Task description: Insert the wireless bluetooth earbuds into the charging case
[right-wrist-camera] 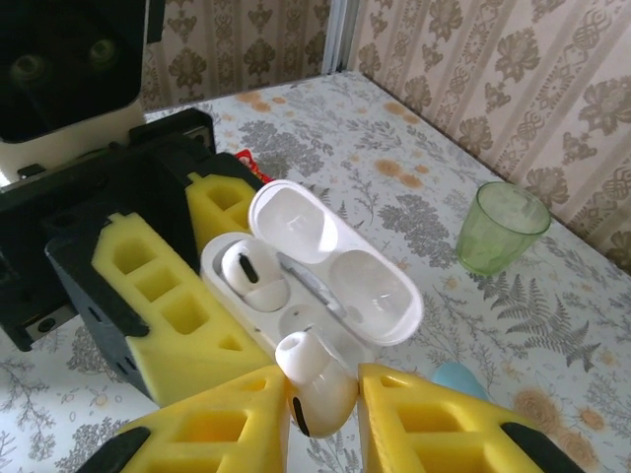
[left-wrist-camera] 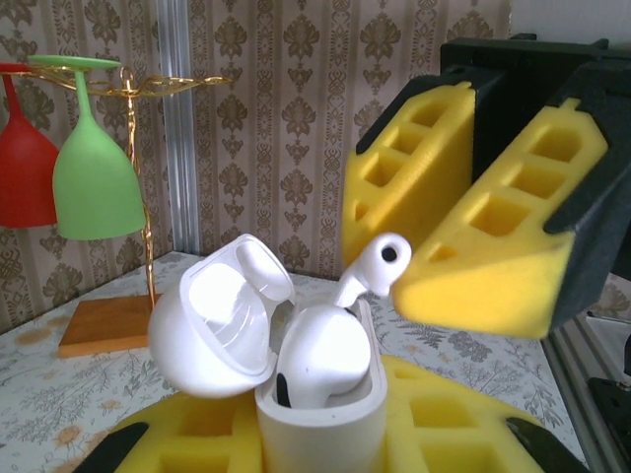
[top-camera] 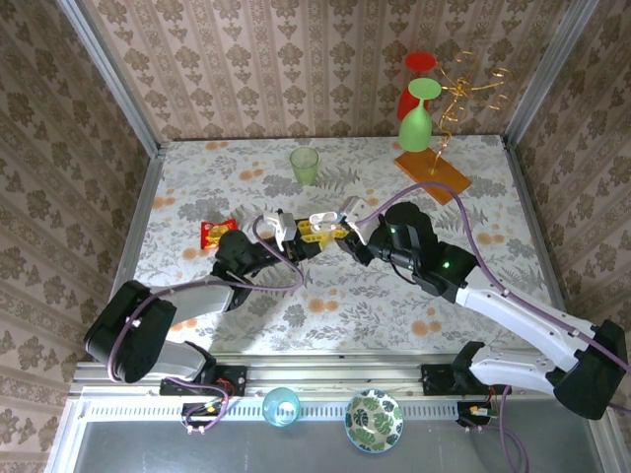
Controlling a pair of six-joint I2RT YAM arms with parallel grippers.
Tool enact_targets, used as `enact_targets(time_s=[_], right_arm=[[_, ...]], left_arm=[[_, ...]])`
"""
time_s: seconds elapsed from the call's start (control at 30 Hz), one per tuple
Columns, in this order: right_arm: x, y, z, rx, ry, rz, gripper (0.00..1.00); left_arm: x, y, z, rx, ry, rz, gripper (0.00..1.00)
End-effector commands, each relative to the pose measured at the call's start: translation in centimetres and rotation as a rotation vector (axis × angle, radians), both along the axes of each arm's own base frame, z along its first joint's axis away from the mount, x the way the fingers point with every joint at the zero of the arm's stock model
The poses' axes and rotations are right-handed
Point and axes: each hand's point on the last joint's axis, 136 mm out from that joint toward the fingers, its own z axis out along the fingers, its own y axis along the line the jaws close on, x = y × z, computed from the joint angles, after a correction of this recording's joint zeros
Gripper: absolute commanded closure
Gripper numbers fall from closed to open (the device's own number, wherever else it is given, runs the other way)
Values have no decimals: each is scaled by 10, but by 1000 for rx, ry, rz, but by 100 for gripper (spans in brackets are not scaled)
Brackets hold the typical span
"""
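White case point(right-wrist-camera: 340, 276), base hidden in clamp of L gripper point(left-wrist-camera: 320, 443); R gripper point(right-wrist-camera: 322, 404) pinched one earbud point(right-wrist-camera: 311, 370); R wrist cam: second earbud point(right-wrist-camera: 246, 271) sat at case's 9 o'clock.

The charging case point(right-wrist-camera: 325, 266) and earbud point(right-wrist-camera: 315, 394) are white, the foam pads point(right-wrist-camera: 168, 325) yellow, the cup point(right-wrist-camera: 503, 229) translucent green; floral orange-and-grey table point(right-wrist-camera: 394, 148), beige damask walls point(right-wrist-camera: 473, 79).

earbud point(right-wrist-camera: 251, 276) in charging case point(right-wrist-camera: 375, 286), cup point(top-camera: 305, 165) behind
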Motion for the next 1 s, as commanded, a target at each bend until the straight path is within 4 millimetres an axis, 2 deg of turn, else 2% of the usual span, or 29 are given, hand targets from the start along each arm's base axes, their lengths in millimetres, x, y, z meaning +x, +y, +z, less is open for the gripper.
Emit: enact_targets(time_s=[0.0, 0.37, 0.63, 0.97], right_arm=[[-4, 8, 7, -16, -3, 42, 76], [0, 7, 12, -34, 0, 28, 76], [-1, 5, 12, -50, 6, 22, 81], [-1, -5, 14, -102, 3, -4, 84]], left_arm=[[-4, -4, 19, -44, -39, -33, 93], [-3, -4, 14, -35, -40, -31, 93], [-3, -5, 10, -28, -34, -30, 93], [-3, -4, -5, 11, -79, -11, 93]])
